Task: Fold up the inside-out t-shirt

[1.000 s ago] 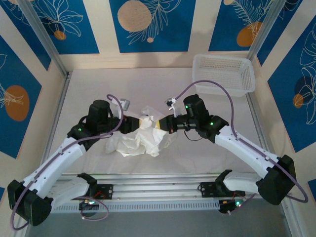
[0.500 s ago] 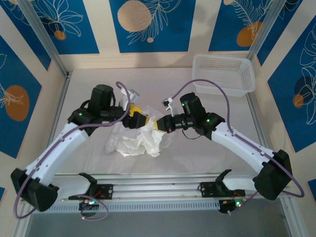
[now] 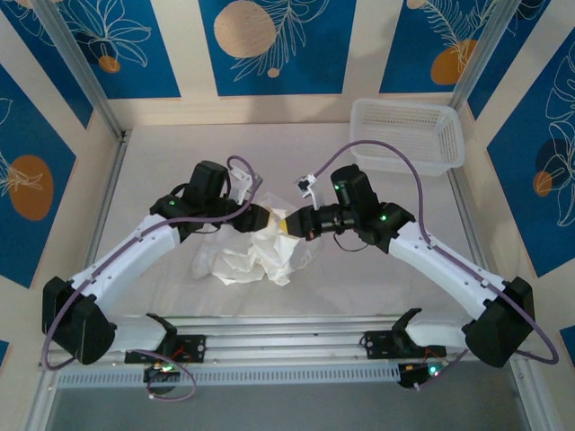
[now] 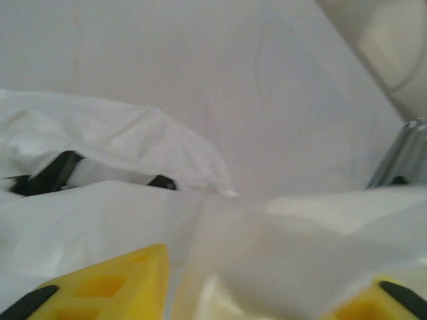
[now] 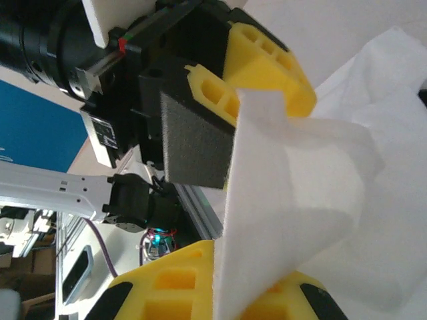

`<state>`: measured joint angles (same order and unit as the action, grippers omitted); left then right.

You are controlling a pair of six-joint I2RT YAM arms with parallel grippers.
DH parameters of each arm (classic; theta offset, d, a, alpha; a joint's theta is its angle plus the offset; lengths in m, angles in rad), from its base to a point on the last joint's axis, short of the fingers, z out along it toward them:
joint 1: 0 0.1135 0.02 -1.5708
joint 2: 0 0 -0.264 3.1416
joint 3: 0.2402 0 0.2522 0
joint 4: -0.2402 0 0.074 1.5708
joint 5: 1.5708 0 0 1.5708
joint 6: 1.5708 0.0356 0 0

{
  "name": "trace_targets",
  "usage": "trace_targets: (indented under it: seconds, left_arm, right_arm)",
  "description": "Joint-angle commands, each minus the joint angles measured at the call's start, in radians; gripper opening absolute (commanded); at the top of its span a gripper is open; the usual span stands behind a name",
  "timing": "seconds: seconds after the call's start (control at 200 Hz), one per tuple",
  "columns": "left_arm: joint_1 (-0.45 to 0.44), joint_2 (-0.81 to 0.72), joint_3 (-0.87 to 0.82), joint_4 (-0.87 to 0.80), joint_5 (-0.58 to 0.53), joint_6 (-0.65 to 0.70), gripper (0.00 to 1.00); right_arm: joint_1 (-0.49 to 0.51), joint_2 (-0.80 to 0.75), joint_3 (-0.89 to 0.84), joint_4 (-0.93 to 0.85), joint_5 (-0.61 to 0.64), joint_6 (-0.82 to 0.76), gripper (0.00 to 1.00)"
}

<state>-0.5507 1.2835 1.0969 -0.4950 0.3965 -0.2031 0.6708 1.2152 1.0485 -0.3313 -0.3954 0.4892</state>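
Note:
The inside-out t-shirt [image 3: 254, 256] lies crumpled in a white heap at the table's middle, its top bunch lifted. My left gripper [image 3: 272, 219] and right gripper [image 3: 289, 224] meet tip to tip over that bunch. In the right wrist view, my right gripper [image 5: 248, 297] is shut on a stiff fold of the t-shirt [image 5: 300, 173]. The same fold runs up between the left gripper's [image 5: 233, 100] dark pad and yellow finger. In the left wrist view, white cloth [image 4: 267, 247] fills the space between the yellow fingers [image 4: 107, 283] of my left gripper [image 4: 267, 297]. Dark patches [image 4: 53, 175] peek from under a fold.
A white mesh basket [image 3: 409, 135] stands at the back right corner. Metal rails [image 3: 108, 193] border the table on both sides, and an aluminium bar [image 3: 287, 346] runs along the near edge by the arm bases. Open tabletop [image 3: 296, 153] lies behind the heap.
My left arm has swung right, toward the right gripper. Its jaws are partly open and closing on the raised bunch. The right arm has barely moved.

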Motion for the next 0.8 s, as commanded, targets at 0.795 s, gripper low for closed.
trace_targets:
  seconds: [0.795]
  left_arm:
    - [0.044,0.057,0.05,0.049,0.001,-0.11,0.66]
  right_arm:
    - [0.015,-0.002,0.036,-0.039,-0.024,-0.022,0.0]
